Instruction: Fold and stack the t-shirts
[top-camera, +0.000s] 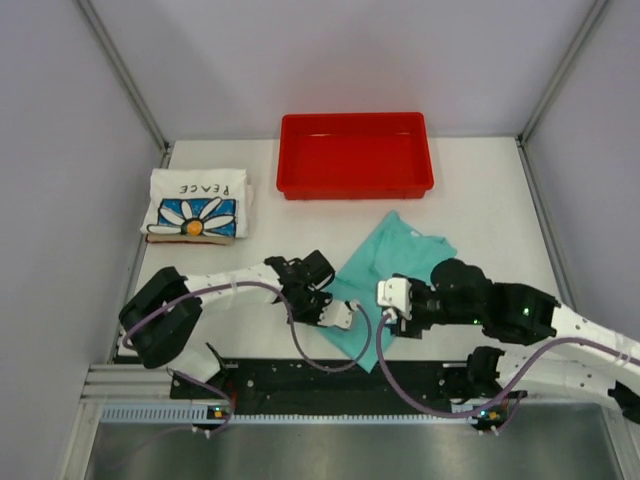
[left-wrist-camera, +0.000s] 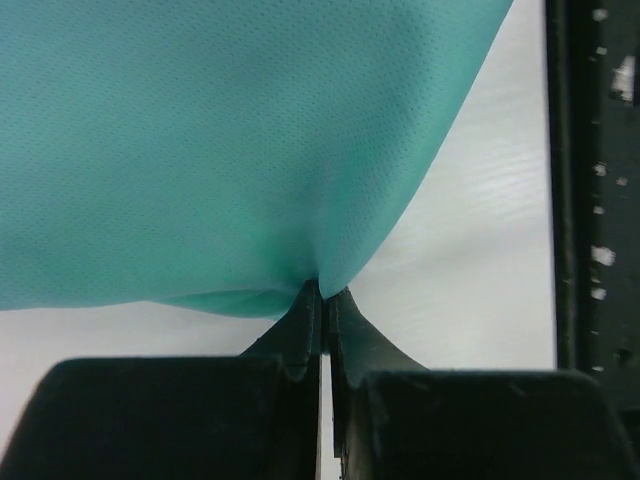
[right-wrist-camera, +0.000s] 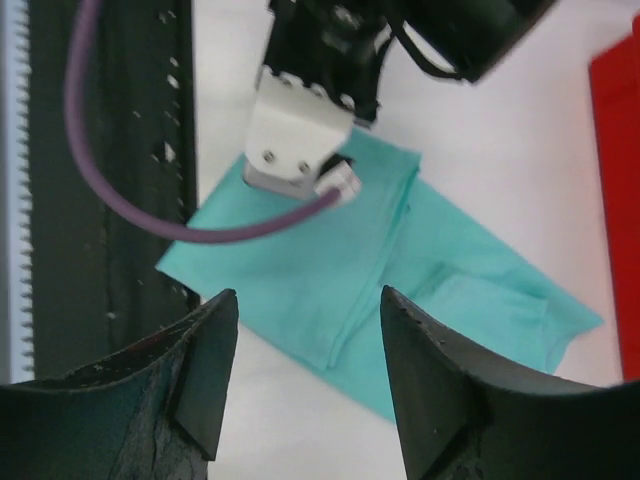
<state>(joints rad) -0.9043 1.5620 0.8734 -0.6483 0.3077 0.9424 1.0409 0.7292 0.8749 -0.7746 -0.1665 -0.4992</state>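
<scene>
The teal-green t-shirt (top-camera: 395, 262) lies partly folded and diagonal on the white table in front of the arms. My left gripper (top-camera: 345, 320) is shut on its near-left edge; the left wrist view shows the jaws (left-wrist-camera: 322, 292) pinching a bunched point of teal cloth (left-wrist-camera: 220, 150). My right gripper (top-camera: 388, 312) is open and empty, high above the shirt's near part. In the right wrist view (right-wrist-camera: 305, 310) the shirt (right-wrist-camera: 440, 260) lies beyond its spread fingers. The white daisy "PEACE" t-shirt (top-camera: 195, 205) lies folded at the far left.
A red plastic tray (top-camera: 355, 155) stands at the back centre; its edge shows in the right wrist view (right-wrist-camera: 617, 180). A black rail (top-camera: 340, 378) runs along the near table edge, close to the shirt's near corner. Grey walls enclose the table.
</scene>
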